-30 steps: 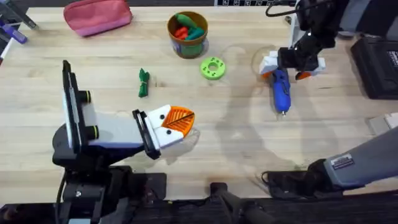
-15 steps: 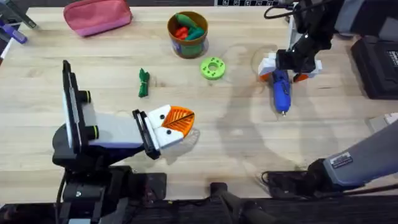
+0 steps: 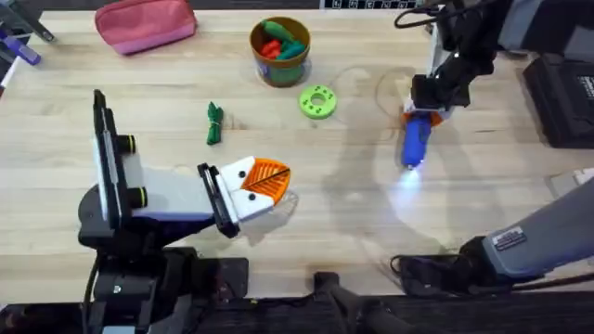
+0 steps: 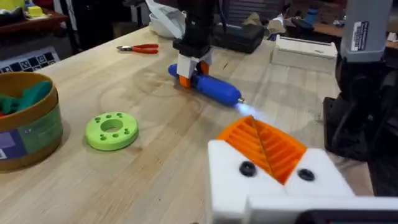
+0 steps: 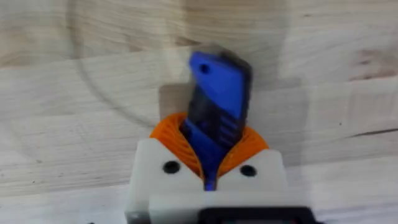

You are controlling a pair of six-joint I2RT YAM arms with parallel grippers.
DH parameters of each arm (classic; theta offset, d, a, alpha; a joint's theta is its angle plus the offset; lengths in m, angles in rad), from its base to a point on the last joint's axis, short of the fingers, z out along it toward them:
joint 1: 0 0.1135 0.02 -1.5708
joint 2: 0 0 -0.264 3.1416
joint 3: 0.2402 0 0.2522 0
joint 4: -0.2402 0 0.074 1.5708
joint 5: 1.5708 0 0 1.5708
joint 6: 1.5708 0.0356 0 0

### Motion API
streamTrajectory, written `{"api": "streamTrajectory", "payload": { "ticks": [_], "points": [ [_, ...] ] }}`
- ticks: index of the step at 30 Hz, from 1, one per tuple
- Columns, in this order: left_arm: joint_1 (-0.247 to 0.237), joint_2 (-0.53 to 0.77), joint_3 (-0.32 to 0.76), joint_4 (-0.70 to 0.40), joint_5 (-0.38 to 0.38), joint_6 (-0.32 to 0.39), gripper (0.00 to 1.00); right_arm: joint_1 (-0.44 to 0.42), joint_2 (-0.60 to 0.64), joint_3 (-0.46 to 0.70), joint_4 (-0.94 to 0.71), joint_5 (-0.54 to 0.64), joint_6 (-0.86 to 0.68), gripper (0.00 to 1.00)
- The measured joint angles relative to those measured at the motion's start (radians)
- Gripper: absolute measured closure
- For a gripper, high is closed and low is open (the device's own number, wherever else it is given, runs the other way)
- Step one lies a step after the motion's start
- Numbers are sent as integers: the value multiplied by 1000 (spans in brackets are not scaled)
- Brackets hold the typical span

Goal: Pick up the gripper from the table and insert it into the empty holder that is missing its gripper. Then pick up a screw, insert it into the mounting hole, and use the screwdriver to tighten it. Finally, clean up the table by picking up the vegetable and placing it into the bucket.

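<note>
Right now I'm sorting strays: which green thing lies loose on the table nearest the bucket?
The green disc, right of the bucket; the vegetable lies farther.

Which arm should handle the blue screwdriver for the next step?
The right. Its end effector is already shut on the screwdriver at the table's far right, and the tip light is on. The left end effector sits near the front left, well away from it.

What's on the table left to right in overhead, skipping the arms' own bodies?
Pink pouch → vegetable → orange gripper on the left arm's holder → green disc → screwdriver, lit at its tip, in the right gripper.
</note>
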Motion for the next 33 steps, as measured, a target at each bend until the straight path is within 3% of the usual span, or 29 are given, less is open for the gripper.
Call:
{"api": "streamTrajectory", "payload": {
  "ticks": [18,25,33],
  "points": [
    [0,0,0,0,0,0,981,0,-19,-4,-7,1,1,987],
    [0,0,0,0,0,0,981,8,-212,-1,-27,1,3,988],
    [0,0,0,0,0,0,981,74,-429,89,7,-16,3,989]
  ]
}}
